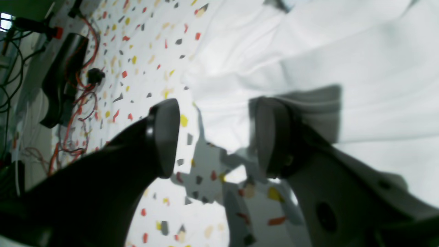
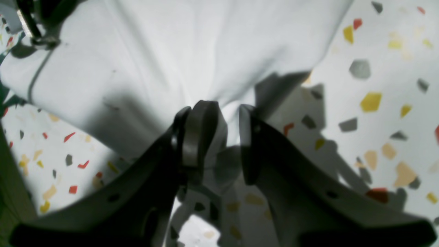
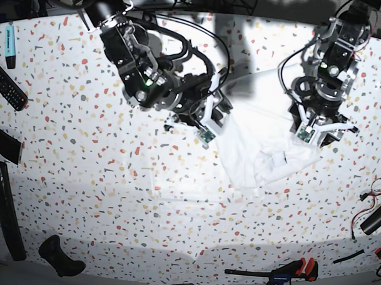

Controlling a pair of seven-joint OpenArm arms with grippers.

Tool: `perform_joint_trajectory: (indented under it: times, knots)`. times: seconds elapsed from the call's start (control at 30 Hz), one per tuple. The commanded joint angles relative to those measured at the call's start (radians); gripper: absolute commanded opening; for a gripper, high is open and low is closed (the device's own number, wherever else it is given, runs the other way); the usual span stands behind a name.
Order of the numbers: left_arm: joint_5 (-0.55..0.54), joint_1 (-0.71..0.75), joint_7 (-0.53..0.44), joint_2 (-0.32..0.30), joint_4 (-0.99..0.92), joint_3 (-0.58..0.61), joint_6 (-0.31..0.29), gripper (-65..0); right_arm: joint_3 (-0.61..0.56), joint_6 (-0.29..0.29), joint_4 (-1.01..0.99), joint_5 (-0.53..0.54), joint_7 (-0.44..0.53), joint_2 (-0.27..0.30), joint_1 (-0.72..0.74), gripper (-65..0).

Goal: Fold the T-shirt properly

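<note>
Right of centre in the base view, the T-shirt (image 3: 265,148) was bunched into a crumpled heap on the speckled tabletop (image 3: 113,196), nowhere near flat, with both arms working its edges. So this looked like the spreading-out stage, not any actual fold yet.

On the heap's left edge the right end effector (image 2: 219,137) was partly closed, and its wrist view showed white cloth beyond the two parted pads, the fabric fanning out and up from there. Pretty clearly no grip on the shirt.

Over at the right edge of the heap, the left end effector (image 1: 216,137) stood about half open and had nothing in it. In its wrist view one pad (image 1: 271,137) sat over the shirt's edge while the other (image 1: 164,137) was out over bare speckled surface, so the hem ran between them. Whether that pad was touching the cloth was hard to say.

Judging from that, the next move would call for each one to come down and close on its edge, then both pulling apart to stretch the shirt flat. The risk looked like grabbing several layers at once, since the heap was folded over itself.
</note>
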Motion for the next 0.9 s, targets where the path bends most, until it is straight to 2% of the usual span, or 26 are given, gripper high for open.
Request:
perform_joint_trajectory:
  times: [0.0, 0.1, 0.23, 0.33, 0.4, 0.5, 0.6, 0.7, 0.8, 0.87]
  knots:
    - [0.004, -0.017, -0.027, -0.004, 0.013, -0.006, -0.011, -31.1, 0.002, 0.012, 0.043, 0.011, 0.019, -0.009, 0.02, -48.6]
    - [0.004, -0.034, -0.014, -0.001, 0.014, -0.006, -0.005, -31.0, 0.002, 0.012, 0.121, 0.006, -0.007, -0.008, 0.04, -48.6]
    - [0.005, -0.081, 0.119, -0.002, 0.043, -0.006, 0.124, -31.1, 0.002, 0.012, 0.236, 0.005, -0.139, -0.008, 0.094, -48.6]
    - [-0.004, -0.104, 0.117, -0.001, 0.089, -0.006, 0.126, -31.1, 0.01, 0.012, 0.307, 0.004, -0.234, -0.008, 0.142, -48.6]
    - [-0.048, -0.108, 0.117, -0.002, 0.135, -0.006, 0.123, -31.0, 0.048, 0.012, 0.327, 0.004, -0.24, -0.009, 0.156, -48.6]
    - [-0.175, -0.105, 0.117, -0.002, 0.224, -0.006, 0.119, -31.1, 0.164, 0.012, 0.33, 0.004, -0.238, -0.008, 0.159, -48.6]
    - [-0.329, -0.104, 0.117, -0.001, 0.305, -0.006, 0.071, -31.0, 0.333, 0.012, 0.33, 0.004, -0.244, 0.0, 0.157, -48.6]
    - [-0.46, -0.104, 0.109, 0.01, 0.342, -0.006, -0.018, -31.0, 0.515, 0.012, 0.33, 0.011, -0.252, 0.019, 0.157, -48.6]
    - [-0.462, -0.097, 0.077, 0.063, 0.337, -0.006, -0.073, -31.0, 0.655, 0.012, 0.33, 0.079, -0.295, 0.06, 0.157, -48.6]
    - [-0.449, -0.085, -0.012, 0.109, 0.325, -0.006, -0.101, -31.1, 0.723, 0.012, 0.33, 0.14, -0.317, 0.095, 0.151, -48.6]
